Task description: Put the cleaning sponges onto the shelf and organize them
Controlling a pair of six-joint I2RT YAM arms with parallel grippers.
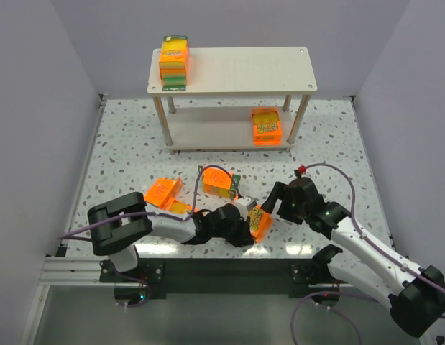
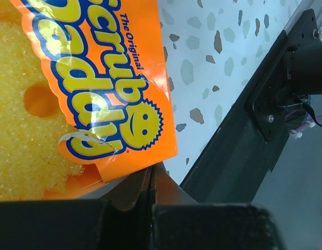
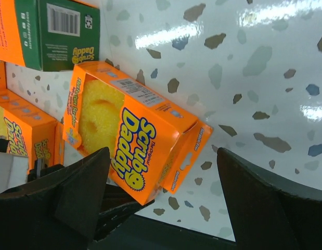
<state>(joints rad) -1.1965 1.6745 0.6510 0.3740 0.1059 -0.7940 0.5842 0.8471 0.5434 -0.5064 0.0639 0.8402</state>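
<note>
Top external view: propped pack (image 1: 260, 221) is tilted at the near middle of the desk (image 1: 330, 144). One end is propped on the left claw (image 1: 245, 215), which is closed on nothing. In the left wrist view the pack's edge lies over the closed fingers (image 2: 127, 195).

Right claw (image 1: 274, 204) is just right of the same pack, jaws spread wide, gripping nothing. In the right wrist view the pack lies between and beyond its fingers (image 3: 72, 192); contact cannot be told.

Orange loose pack (image 1: 162, 192) and green-backed pack (image 1: 221, 182) lie on the desk to the left.

Shelf (image 1: 236, 68) stands far centre. A stack of packs (image 1: 174, 61) is on the left end of the top board, and a single pack (image 1: 267, 126) on the right end of the lower board.
</note>
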